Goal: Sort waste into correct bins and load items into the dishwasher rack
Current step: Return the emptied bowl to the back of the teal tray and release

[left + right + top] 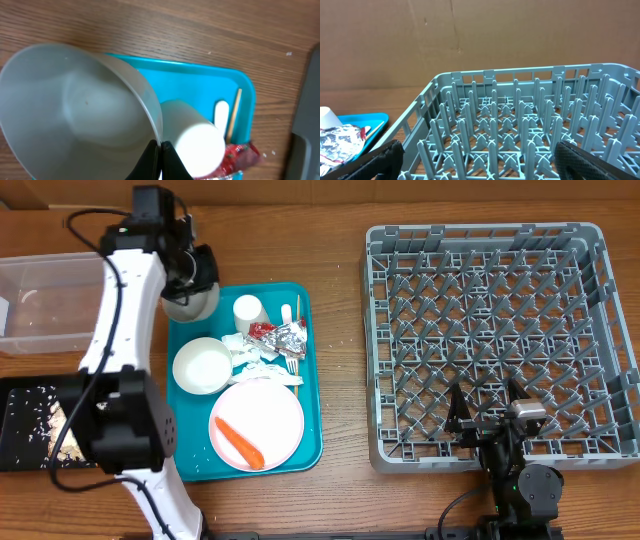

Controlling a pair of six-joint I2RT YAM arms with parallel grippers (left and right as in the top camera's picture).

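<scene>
The task looks to me only in its early part. The dishwasher rack [500,340], at 3 o'clock on the table, has nothing between its pegs; no dish is loaded yet. The black tray [18,395] at 8 o'clock already has beige rice scraps [55,430] scattered in it, so I judge that some food waste is sorted; the clear tub [50,305] at 10 o'clock seems almost bare, though I cannot tell for sure.

The left gripper [160,152] is clenched on the rim of one white bowl [75,110]; one finger is inside the rim and one outside. It holds this bowl tilted over the 11 o'clock corner of the teal tray [310,430]; the bowl looks clean inside. The right gripper [487,408] has its fingers spread wide and grasps nothing; it hangs over the 6 o'clock edge of the rack.

What is left is nearly everything on the teal tray: the small cup [247,310] at 12 o'clock; the foil and red wrapper [280,335] just beside it; the crumpled napkins [250,350] in the middle; the second bowl [203,365] at 9 o'clock; the pink plate [270,408] at 6 o'clock with the carrot [240,442] lying on it; the wooden stick [233,112] along the 3 o'clock side. A fork seems to lie near the napkins, but it is too small to be sure. I think the held bowl goes down at the teal tray.
</scene>
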